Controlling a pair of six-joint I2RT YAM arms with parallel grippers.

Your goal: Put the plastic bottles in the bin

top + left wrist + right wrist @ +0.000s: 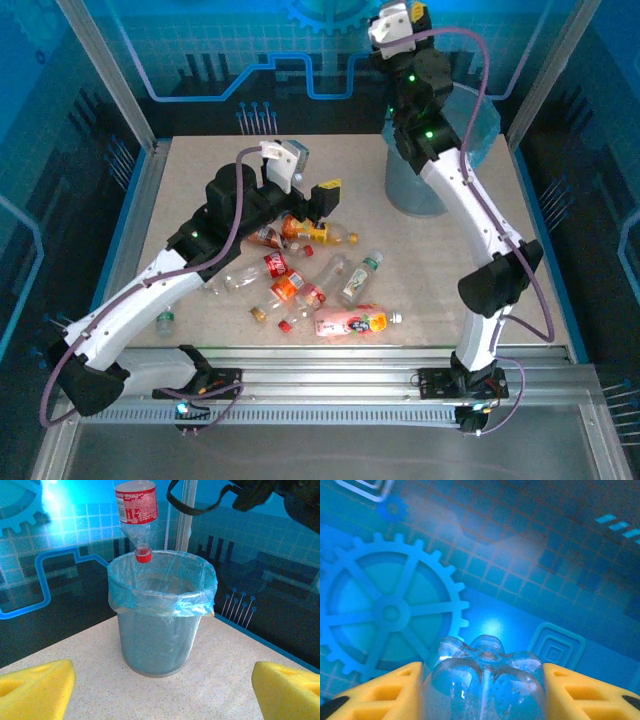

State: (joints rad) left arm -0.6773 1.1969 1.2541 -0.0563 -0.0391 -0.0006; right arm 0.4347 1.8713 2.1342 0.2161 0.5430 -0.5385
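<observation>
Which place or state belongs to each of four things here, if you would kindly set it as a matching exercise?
1 red-labelled bottle
2 bin
3 left gripper
4 pink-labelled bottle

A lying on the table
B open and empty
C upright, lined with a blue bag
D held cap-down by the right gripper

Pairs: 1-D, 2-C, 3-B, 4-A

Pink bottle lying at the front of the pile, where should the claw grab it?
Grab the pink bottle round the middle of its label, coming straight down from above. It lies flat on its side on the table, white cap pointing right, so its round body is probably easiest to pinch from front to back.
</observation>
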